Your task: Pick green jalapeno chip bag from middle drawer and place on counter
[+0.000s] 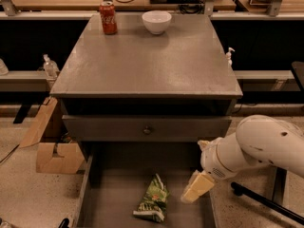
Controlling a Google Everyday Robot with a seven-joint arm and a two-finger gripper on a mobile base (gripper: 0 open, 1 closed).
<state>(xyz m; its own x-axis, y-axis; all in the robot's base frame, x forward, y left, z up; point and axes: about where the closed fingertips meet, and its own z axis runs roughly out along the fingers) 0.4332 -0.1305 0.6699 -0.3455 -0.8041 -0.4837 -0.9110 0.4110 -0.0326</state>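
The green jalapeno chip bag (152, 199) lies crumpled on the grey floor of the open middle drawer (114, 198), near its centre. My gripper (196, 188) hangs on the white arm coming from the right. It is inside the drawer's right side, just right of the bag and slightly above it, not touching it. The counter (147, 56) is the flat grey cabinet top above the drawer.
A red soda can (108, 17) and a white bowl (156, 22) stand at the counter's far edge. A closed drawer front with a round knob (147, 129) sits above the open drawer. Cardboard boxes (52, 146) lie on the floor at left. A wooden bench with cables runs behind.
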